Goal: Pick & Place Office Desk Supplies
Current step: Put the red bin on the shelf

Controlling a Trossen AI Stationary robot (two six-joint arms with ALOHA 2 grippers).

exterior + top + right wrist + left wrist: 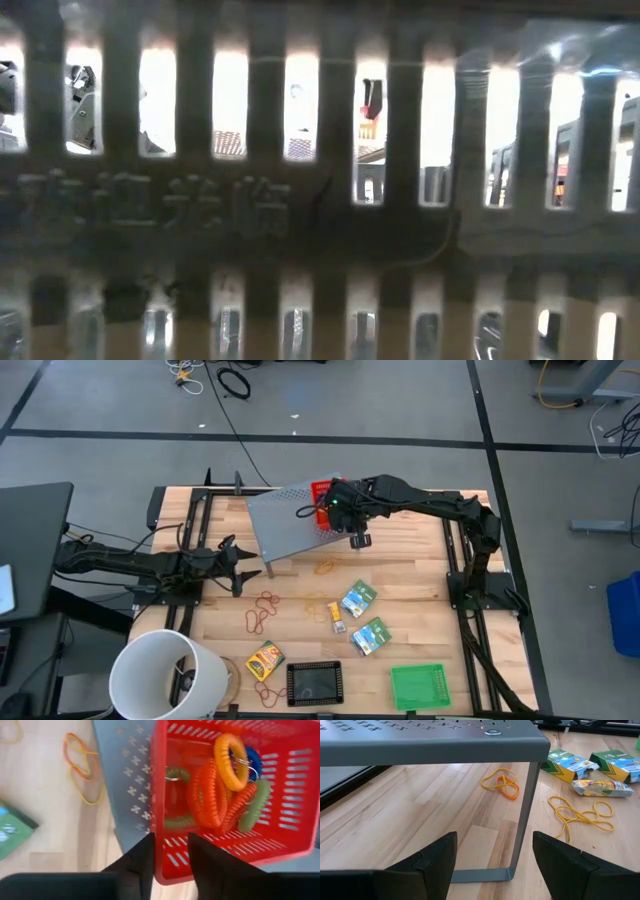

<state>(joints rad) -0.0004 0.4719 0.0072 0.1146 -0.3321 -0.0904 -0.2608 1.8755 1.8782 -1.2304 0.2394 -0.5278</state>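
A red mesh tray point(280, 785) holding several coloured rings point(220, 790) stands on the grey perforated riser point(290, 520) at the table's far middle. My right gripper point(170, 845) hangs over the tray's edge, pointing steeply down. It is open, one finger inside the tray's wall point(172, 862) and one outside. My left gripper point(495, 850) waits open and low by the riser's left leg point(520, 820). Rubber bands point(262, 610), teal-green packets point(358, 598), a crayon box point(265, 658), a black tray point(315, 682) and a green tray point(418, 685) lie on the table. My right gripper stands astride the red tray's wall near a corner point(165, 875), coming from above. A gap shows between the fingertips. Whether either finger touches the wall, I cannot tell. The tray rests flat on the riser.
A big white bucket point(165, 675) stands at the near left corner. More rubber bands point(502, 782) lie under and beside the riser. Dark slats close before the lens fill the low view. Bare wood shows at the table's right side point(420, 580).
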